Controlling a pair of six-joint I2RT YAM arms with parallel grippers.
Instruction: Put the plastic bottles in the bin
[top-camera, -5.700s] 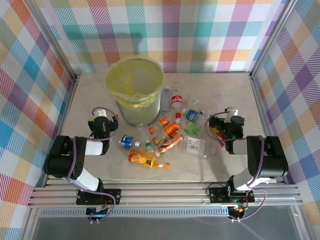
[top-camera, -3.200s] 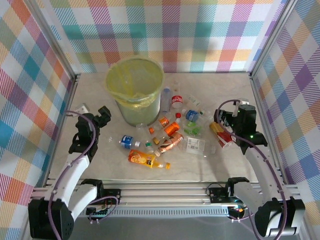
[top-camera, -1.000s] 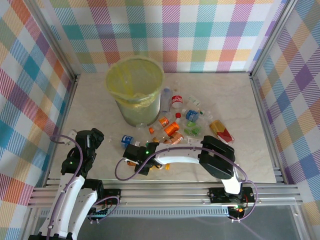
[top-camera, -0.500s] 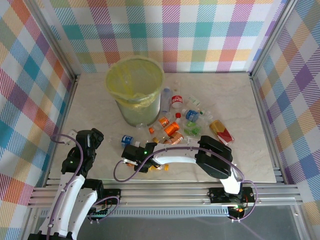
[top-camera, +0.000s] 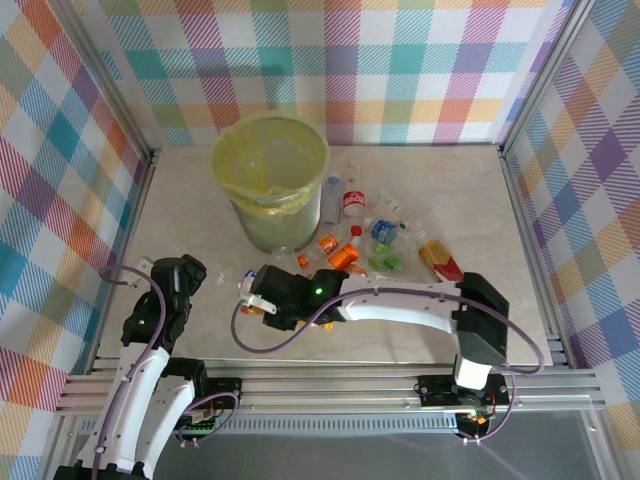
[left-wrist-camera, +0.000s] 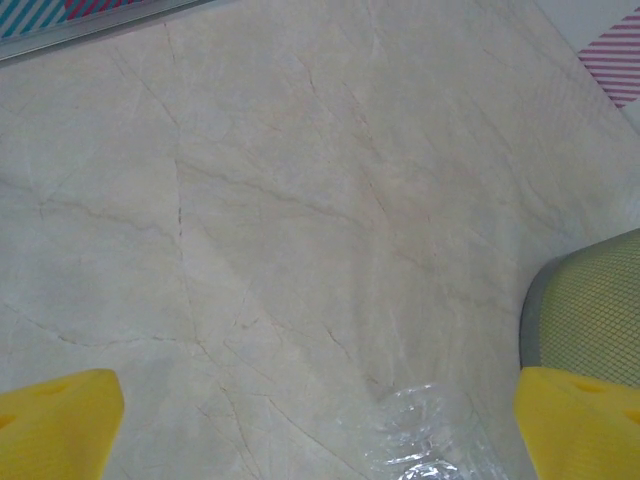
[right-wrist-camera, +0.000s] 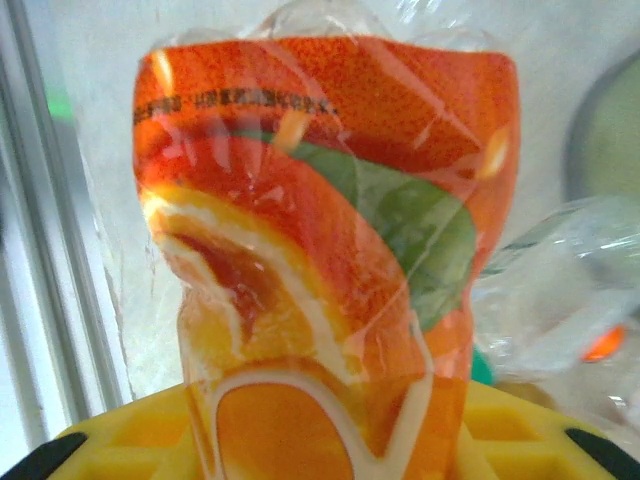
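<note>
**Right gripper.** In the top view the right arm reaches across the table (top-camera: 190, 210) to the left. The right gripper (top-camera: 262, 299) sits at 6 o'clock from the bin (top-camera: 270, 180). Its jaws are clamped on an orange-labelled bottle (right-wrist-camera: 330, 250). In the right wrist view this bottle stands lengthwise between the yellow fingers (right-wrist-camera: 140, 440). Its clear plastic is creased, and its label shows an orange slice and a green leaf. More crumpled clear plastic lies at 3 o'clock from it.

**Left gripper.** The left gripper (top-camera: 186, 272) sits at 7 o'clock from the bin, well apart from the bottles. In the left wrist view its two yellow fingertips (left-wrist-camera: 55, 425) stand wide apart with nothing between them. Bare marbled table lies below. A scrap of crushed clear plastic (left-wrist-camera: 420, 445) lies at 6 o'clock in that view. The bin wall shows at 4 o'clock.

**Bin.** The bin is tall, round and lined with a yellow bag. It stands at 11 o'clock from the table centre.

**Remaining bottles.** The other bottles lie on the table in a loose cluster at 4 o'clock from the bin.
- A clear bottle (top-camera: 332, 195) stands just beside the bin wall.
- A red-labelled bottle (top-camera: 353, 199) lies at 3 o'clock from the clear one.
- A blue-labelled bottle (top-camera: 383, 231) and two orange bottles (top-camera: 345, 257) lie nearer the arms.
- A yellow-and-red bottle (top-camera: 440, 260) lies alone at the 3 o'clock end of the cluster.
</note>
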